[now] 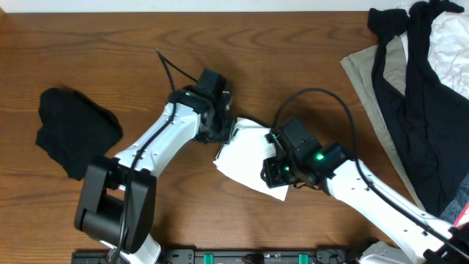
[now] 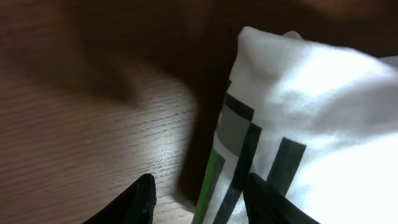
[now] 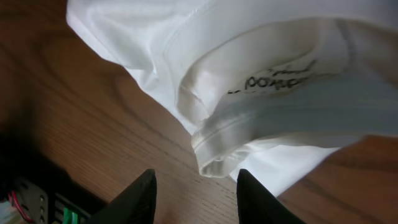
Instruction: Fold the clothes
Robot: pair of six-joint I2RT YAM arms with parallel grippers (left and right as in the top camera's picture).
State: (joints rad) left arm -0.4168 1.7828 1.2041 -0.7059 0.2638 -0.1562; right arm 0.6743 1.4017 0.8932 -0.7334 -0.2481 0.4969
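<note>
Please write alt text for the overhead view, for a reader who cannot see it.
The left arm and right arm, both white, meet over a folded white garment at the middle of a wooden table. A crumpled black garment lies at the left, and a pile of black, beige and white clothes fills the top right corner.

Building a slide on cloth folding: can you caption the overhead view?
Left gripper and right gripper flank a white garment mid-table; black garment lies left, clothes pile right.
</note>
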